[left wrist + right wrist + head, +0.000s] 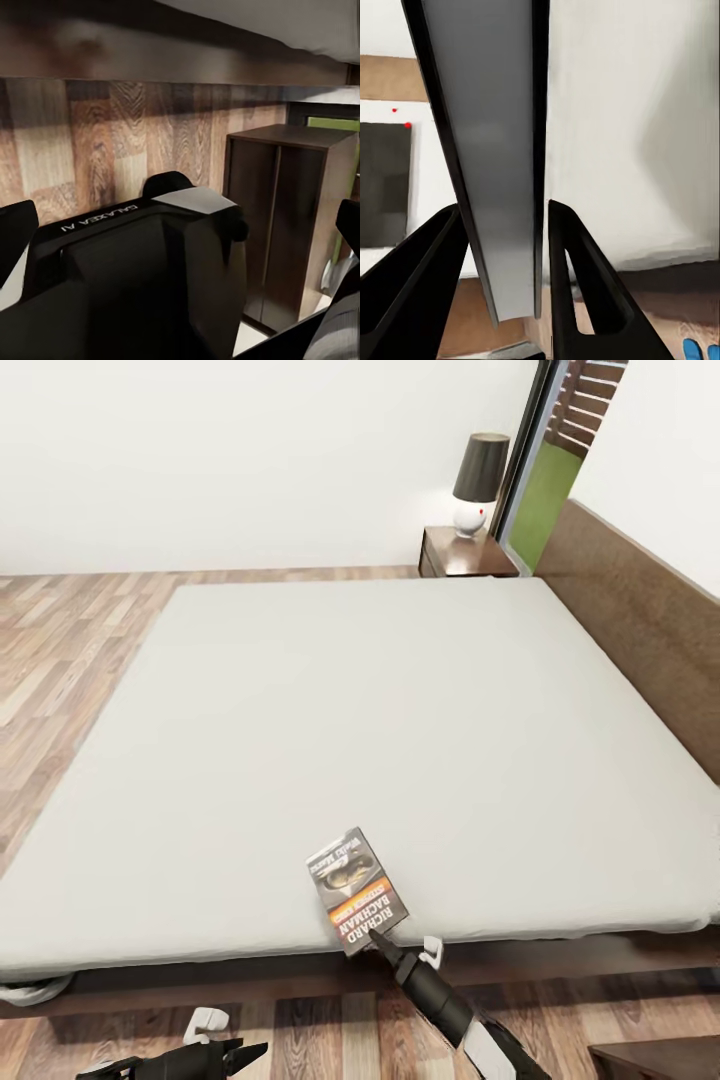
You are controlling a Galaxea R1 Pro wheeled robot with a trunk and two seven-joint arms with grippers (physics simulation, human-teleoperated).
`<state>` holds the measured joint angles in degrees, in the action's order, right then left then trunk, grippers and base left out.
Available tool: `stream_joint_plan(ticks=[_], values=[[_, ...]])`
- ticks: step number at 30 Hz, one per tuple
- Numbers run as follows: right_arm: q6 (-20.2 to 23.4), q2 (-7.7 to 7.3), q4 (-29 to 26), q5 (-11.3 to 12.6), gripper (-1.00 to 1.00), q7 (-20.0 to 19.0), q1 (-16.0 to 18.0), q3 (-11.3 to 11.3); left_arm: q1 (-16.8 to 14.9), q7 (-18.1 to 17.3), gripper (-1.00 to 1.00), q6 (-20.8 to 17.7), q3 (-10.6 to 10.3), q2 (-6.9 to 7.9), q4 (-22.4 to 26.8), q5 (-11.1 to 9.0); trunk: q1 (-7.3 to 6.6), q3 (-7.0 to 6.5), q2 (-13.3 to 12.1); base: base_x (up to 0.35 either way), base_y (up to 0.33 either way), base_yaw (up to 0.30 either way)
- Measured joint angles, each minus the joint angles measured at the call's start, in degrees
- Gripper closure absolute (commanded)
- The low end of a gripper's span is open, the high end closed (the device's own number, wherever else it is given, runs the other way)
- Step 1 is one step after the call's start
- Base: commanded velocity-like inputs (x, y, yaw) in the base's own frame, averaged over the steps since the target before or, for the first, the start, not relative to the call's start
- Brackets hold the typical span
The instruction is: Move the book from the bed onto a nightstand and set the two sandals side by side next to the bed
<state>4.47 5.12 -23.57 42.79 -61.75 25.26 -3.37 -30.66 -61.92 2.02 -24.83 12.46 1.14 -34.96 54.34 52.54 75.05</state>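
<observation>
Where the light wood-plank floor meets the plain white walls, the bed takes most of the head view: flat, smooth light grey mattress, dark brown wooden frame along the near edge, tall grained brown headboard on the right. Far right, beside the headboard, a small dark-brown nightstand carries a lamp with a dark shade and a round white base. A dark-framed window strip behind it shows green grass and brown slats.

Left wrist view: dark wood cabinet, boxy with a flat top, standing on plank floor under the bed's frame.

Right gripper reaches up from the near edge, black fingers pinching the book at its near corner. In the right wrist view the two black fingers sit either side of the thin grey edge of the book, closed onto it. The book is a thin rectangle with a dark cover, orange band and white lettering; it is held above the mattress's near edge, long axis near-to-far and tilted slightly left at the far end.

Left gripper is low at the near left over the floor; cannot tell how far its fingers are spread.

A bit of bright blue shows on the floor in the right wrist view, too small to identify.
</observation>
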Motion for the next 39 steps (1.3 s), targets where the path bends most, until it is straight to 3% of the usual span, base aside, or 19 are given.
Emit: stream_joint_plan(ticks=[1, 2, 7, 11, 12, 14, 16, 19, 31, 39], values=[[0.05, -0.32, -0.98, -0.02, 1.0, 0.01, -0.01, -0.45, 0.0, -0.01, -1.0, 0.0, 0.0, 0.0, 0.0, 0.01, -0.22, -0.18, -0.4, 0.0, 0.0, 0.0], [0.13, -1.63, -2.49, -0.05, 1.0, -0.03, -0.03, -1.31, 0.0, -0.01, -1.0, 0.0, 0.01, 0.01, 0.01, 0.0, -0.44, -0.35, -0.8, 0.0, 0.0, 0.0], [2.79, -13.85, -4.95, -0.12, 1.0, -4.22, -0.17, -3.02, 0.01, -0.02, -1.0, 0.04, -0.03, 0.01, 0.02, 0.0, -1.54, -1.25, -2.81, 0.0, 0.0, 0.0], [4.78, -21.31, -1.71, -1.38, 1.0, -13.58, -0.27, -3.4, 0.01, 0.04, -1.0, 0.05, -0.04, 0.02, 0.02, 0.01, -2.42, -1.97, -4.42, 0.0, 0.0, 0.0], [4.89, -22.72, 0.56, -2.77, 1.0, -16.51, -0.3, -3.53, 0.01, 0.05, -1.0, 0.05, -0.05, 0.01, 0.02, 0.02, -2.64, -2.14, -4.82, 0.0, 0.0, 0.0], [4.82, -24.07, 4.41, -5.41, 1.0, -21.24, -0.32, -3.59, 0.01, 0.06, -1.0, 0.05, -0.07, 0.01, 0.02, 0.02, -3.08, -2.5, -5.62, 0.0, 0.0, 0.0], [4.5, -24.95, 8.74, -8.69, 1.0, -26.15, -0.34, -3.67, 0.01, 0.07, -1.0, 0.05, -0.08, -0.02, 0.01, 0.02, -3.51, -2.86, -6.42, 0.0, 0.0, 0.0], [4.21, -25.35, 11.57, -11.17, 1.0, -28.11, -0.33, -3.44, 0.0, 0.09, -1.0, 0.05, -0.08, 0.0, -0.05, 0.0, -4.17, -3.41, -7.63, 0.0, 0.0, 0.0], [-4.14, -25.06, 15.05, -12.08, 1.0, -28.15, -0.33, -3.4, 0.0, 0.28, -1.0, 0.05, -0.19, -0.36, -0.08, 0.02, -6.81, -5.56, -12.44, 0.0, 0.0, 0.0], [-4.7, -25.33, 15.34, -12.07, 1.0, -28.16, -0.32, -3.29, 0.0, 0.5, -1.0, 0.05, -0.18, -0.44, -0.08, 0.01, -8.57, -7.0, -15.65, 0.0, 0.0, 0.0]])
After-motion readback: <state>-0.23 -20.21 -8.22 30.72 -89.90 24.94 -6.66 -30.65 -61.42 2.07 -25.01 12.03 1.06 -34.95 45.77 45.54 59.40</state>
